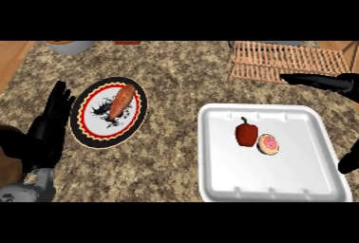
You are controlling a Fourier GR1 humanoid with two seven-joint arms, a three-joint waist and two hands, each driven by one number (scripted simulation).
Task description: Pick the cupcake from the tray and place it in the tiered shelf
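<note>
We look steeply down on a speckled counter, where a white tray sits at the near right. On it the cupcake, pink-topped, lies just beside a red pepper, the two touching or nearly so, toward the tray's far middle. No hand touches either.

Our right hand reaches in from the right edge, high over the far right of the counter, its dark fingers stretched straight and close together, pointing left and holding nothing. It hangs at the near edge of the slatted wooden shelf, which lies at the far right, well apart from the cupcake. Another dark shape shows at the right edge beside the tray; we cannot tell what part it is.

Our left hand rests at the left, fingers straight and pointing far, holding nothing, just beside a round patterned plate bearing an orange sweet potato
</note>
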